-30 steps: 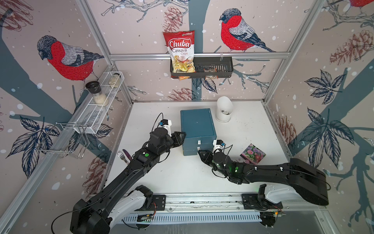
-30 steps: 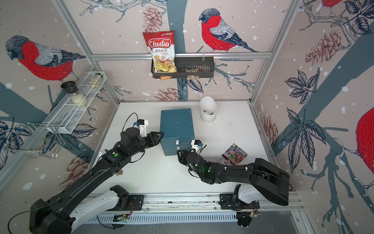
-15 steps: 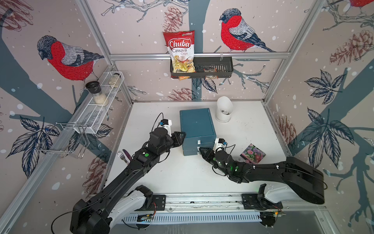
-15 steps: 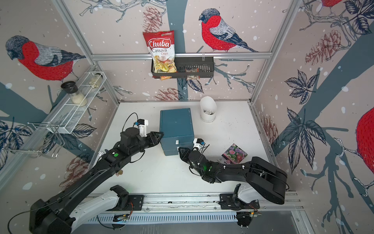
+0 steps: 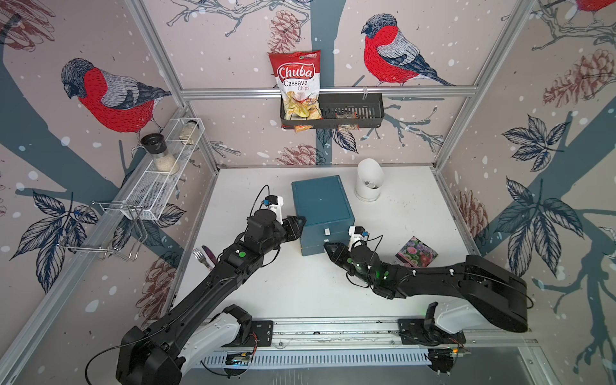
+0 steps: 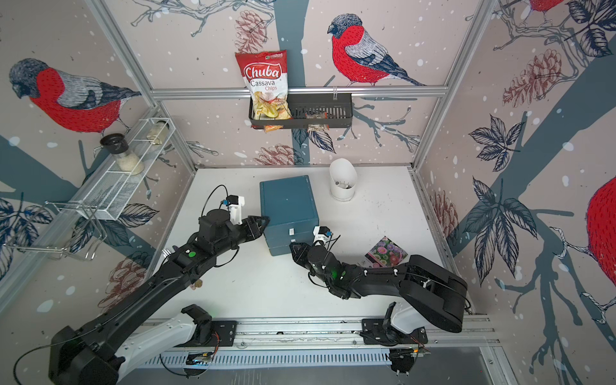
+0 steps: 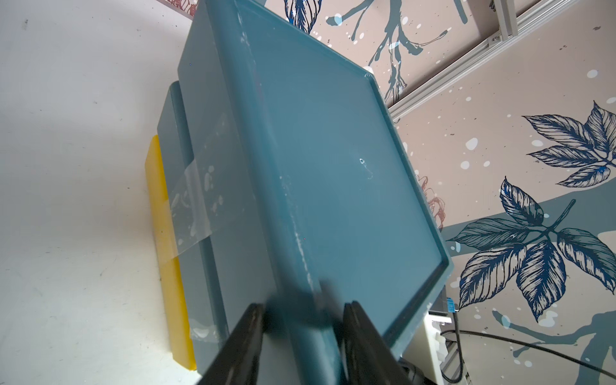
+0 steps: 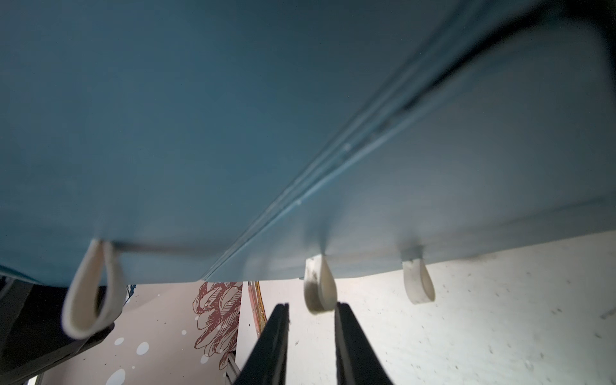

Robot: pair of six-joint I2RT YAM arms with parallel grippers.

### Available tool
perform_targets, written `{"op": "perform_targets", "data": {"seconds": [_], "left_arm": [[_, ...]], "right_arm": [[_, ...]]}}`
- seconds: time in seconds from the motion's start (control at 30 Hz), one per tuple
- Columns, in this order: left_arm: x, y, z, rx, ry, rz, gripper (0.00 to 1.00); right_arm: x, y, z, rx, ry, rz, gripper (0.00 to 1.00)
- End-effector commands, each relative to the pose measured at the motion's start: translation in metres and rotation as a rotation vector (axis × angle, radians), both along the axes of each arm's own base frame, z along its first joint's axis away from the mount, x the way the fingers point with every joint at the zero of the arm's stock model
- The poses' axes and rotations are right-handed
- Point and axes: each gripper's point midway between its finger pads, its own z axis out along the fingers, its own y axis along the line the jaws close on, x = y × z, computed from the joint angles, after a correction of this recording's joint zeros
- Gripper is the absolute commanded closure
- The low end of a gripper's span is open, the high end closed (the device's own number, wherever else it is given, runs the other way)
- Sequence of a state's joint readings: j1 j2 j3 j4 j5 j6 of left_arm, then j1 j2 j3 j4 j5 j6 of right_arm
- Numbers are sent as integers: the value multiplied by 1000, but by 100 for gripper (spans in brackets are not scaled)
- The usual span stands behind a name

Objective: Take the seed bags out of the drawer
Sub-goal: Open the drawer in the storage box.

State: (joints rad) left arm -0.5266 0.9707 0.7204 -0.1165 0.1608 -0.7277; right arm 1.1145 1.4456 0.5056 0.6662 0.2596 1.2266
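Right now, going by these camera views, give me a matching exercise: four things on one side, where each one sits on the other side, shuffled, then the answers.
Things
1. red Chuba cassava chips bag
2. pink-flowered glossy seed packet
3. black-lidded glass jar
4. teal plastic drawer box

Places
A. on the white wire shelf
B. standing in the middle of the white tabletop
C. in the black wall basket
D. lying flat beside the black right arm

Pairs: 1-C, 2-D, 3-A, 4-B
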Motion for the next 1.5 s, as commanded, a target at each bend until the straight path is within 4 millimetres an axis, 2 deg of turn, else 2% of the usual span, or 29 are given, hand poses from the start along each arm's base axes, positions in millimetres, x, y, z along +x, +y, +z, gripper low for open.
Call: {"op": "perform_targets", "data": {"seconds": [0.0, 0.13, 0.5, 0.63, 0.87, 0.9, 1.1, 1.47], "left_arm": [[-16, 7, -33, 95, 111, -29, 58], [-15, 10, -32, 106, 104, -20, 58], [-16, 10, -28, 127, 94, -35, 60], [-17, 9, -29, 128, 94, -46, 61], [-17, 10, -32, 145, 92, -52, 62], [-18, 10, -32, 147, 93, -53, 62], [-17, 13, -34, 164, 89, -44, 58], [-7, 12, -40, 183, 102, -34, 58]], "right_arm": [[2, 4, 11, 16, -34, 8, 74], [10, -3, 6, 13, -20, -17, 73], [18, -2, 4, 15, -8, -30, 70], [18, 2, 4, 16, -7, -16, 77], [17, -4, 0, -9, -11, -22, 100], [16, -5, -1, -13, -12, -20, 100], [1, -8, 1, -76, -30, 4, 100], [-44, -8, 4, -274, -66, 14, 100]]}}
